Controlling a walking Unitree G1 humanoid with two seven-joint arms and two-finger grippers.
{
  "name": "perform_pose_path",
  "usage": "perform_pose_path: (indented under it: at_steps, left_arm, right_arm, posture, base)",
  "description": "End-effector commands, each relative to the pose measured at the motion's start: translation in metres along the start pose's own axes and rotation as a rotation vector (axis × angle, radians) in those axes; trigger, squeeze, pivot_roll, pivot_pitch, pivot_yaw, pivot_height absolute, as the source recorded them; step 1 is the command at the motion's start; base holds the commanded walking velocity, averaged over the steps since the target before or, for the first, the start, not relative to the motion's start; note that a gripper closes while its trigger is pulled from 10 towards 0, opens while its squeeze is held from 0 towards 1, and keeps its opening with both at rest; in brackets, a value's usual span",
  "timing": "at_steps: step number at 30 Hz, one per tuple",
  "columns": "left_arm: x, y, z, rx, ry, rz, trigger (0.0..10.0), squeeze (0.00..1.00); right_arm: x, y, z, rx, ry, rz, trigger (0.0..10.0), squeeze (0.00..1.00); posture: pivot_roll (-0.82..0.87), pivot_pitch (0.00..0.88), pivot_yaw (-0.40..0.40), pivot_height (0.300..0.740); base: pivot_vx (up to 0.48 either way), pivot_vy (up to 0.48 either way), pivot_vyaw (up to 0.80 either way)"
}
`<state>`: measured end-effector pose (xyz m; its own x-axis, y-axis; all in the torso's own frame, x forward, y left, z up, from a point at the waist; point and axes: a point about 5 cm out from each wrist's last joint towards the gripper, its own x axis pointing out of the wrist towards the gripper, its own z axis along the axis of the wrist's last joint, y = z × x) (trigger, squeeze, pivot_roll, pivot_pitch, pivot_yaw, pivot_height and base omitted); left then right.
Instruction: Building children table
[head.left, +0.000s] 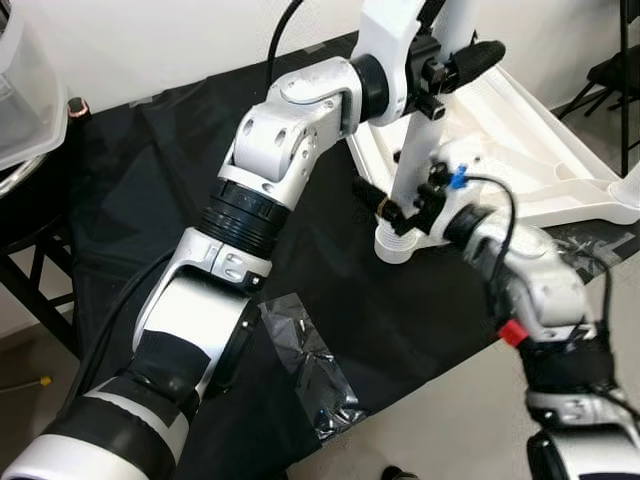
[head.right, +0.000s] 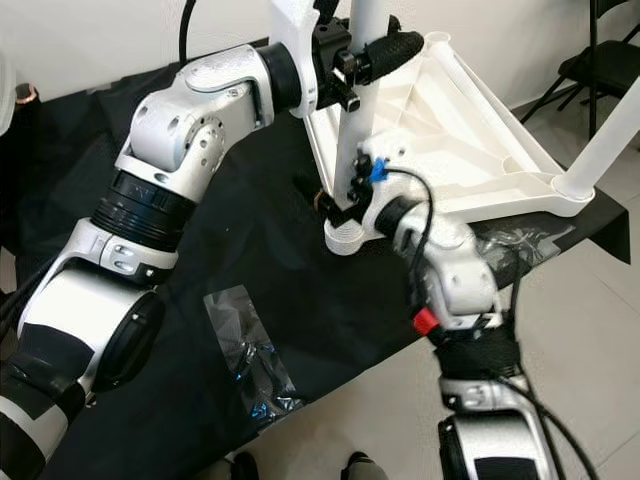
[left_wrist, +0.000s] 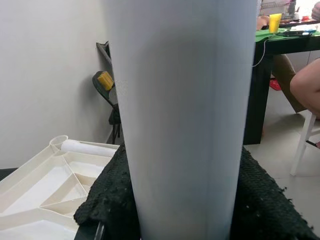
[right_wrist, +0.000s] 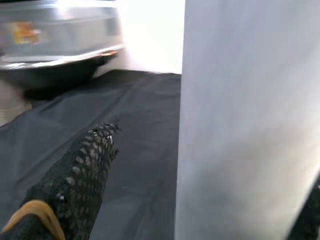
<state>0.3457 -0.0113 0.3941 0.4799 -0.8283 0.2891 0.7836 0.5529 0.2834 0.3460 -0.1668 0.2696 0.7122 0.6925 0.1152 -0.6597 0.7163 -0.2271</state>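
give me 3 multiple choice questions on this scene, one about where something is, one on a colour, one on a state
1. Where is the crumpled clear plastic bag?
A. on the black cloth near the table's front edge
B. inside the upturned white tabletop
C. on the floor

2. What colour is the table leg that both grippers are at?
A. black
B. white
C. yellow

3. How does that leg stand?
A. lying flat on the cloth
B. upright, its foot in a corner of the white tabletop
C. hanging off the table edge

Answers:
1 A, it lies on the cloth beside the left arm.
2 B, it matches the white tabletop.
3 B, the left gripper holds it high up and the right gripper is low near its foot.
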Motion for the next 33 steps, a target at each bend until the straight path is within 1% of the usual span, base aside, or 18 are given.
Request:
perform_pose_path:
  at_steps: [1,3,5,8,9,10,11,17,26,27,30,31,33]
  left_arm:
    - [-0.001,0.0,-0.014,0.039,0.071,0.011,0.0,0.0]
    - [-0.001,-0.001,-0.014,0.039,0.071,0.011,0.0,0.0]
    - [-0.001,-0.001,-0.015,0.038,0.073,0.009,0.0,0.0]
    - [-0.001,-0.001,-0.015,0.038,0.074,0.008,0.0,0.0]
    - [-0.001,-0.002,-0.015,0.038,0.077,0.007,0.0,0.0]
    - [-0.001,-0.002,-0.016,0.039,0.08,0.006,0.0,0.0]
    - [-0.002,-0.002,-0.016,0.04,0.082,0.005,0.0,0.0]
    - [-0.001,-0.002,-0.018,0.046,0.092,0.0,0.0,0.0]
    - [-0.001,-0.003,-0.018,0.071,0.094,-0.017,0.0,0.0]
    - [0.0,-0.003,-0.017,0.077,0.087,-0.018,0.0,1.0]
    - [0.0,-0.002,-0.016,0.077,0.08,-0.014,0.0,1.0]
    - [0.0,-0.002,-0.015,0.081,0.072,-0.011,10.0,1.0]
    - [-0.002,-0.001,-0.012,0.077,0.058,-0.003,10.0,1.0]
  right_arm:
    - [-0.001,-0.003,0.004,-0.024,-0.023,0.066,10.0,0.0]
    - [-0.001,-0.005,0.005,-0.037,-0.02,0.076,10.0,0.0]
    - [-0.003,-0.01,0.009,-0.056,-0.026,0.113,10.0,0.0]
    - [-0.003,-0.014,0.012,-0.072,-0.026,0.118,10.0,0.0]
    - [-0.004,-0.019,0.013,-0.095,-0.018,0.118,10.0,0.0]
    - [-0.005,-0.022,0.013,-0.112,-0.01,0.119,2.4,0.0]
    - [-0.005,-0.024,0.014,-0.123,-0.004,0.121,0.0,0.0]
    - [-0.006,-0.025,0.012,-0.137,0.005,0.162,0.0,0.0]
    - [-0.007,-0.027,0.008,-0.151,0.02,0.175,0.0,0.0]
    - [-0.006,-0.028,0.007,-0.151,0.019,0.173,0.0,0.0]
    - [-0.006,-0.029,0.007,-0.147,0.017,0.163,0.0,0.0]
    - [-0.006,-0.032,0.006,-0.142,0.017,0.139,0.0,0.0]
    - [-0.005,-0.037,0.003,-0.105,0.014,0.07,0.0,0.0]
  posture:
    - [-0.03,0.166,0.084,0.74]
    - [-0.03,0.166,0.084,0.74]
    - [-0.02,0.165,0.084,0.74]
    - [-0.02,0.166,0.084,0.74]
    - [-0.02,0.167,0.083,0.74]
    - [-0.02,0.171,0.085,0.74]
    - [-0.02,0.171,0.085,0.74]
    - [-0.01,0.176,0.088,0.74]
    - [-0.02,0.179,0.092,0.74]
    - [-0.02,0.179,0.092,0.74]
    - [-0.02,0.179,0.091,0.74]
    - [-0.02,0.179,0.091,0.74]
    - [-0.02,0.18,0.09,0.74]
  base:
    - [0.0,0.0,0.0]
    - [0.0,0.0,0.0]
    - [0.0,0.0,0.0]
    - [0.0,0.0,0.0]
    - [0.0,0.0,0.0]
    - [0.0,0.0,0.0]
    - [0.0,0.0,0.0]
    - [0.0,0.0,0.0]
    - [0.0,0.0,0.0]
    - [0.0,0.0,0.0]
    - [0.0,0.0,0.0]
    - [0.0,0.0,0.0]
    - [0.0,0.0,0.0]
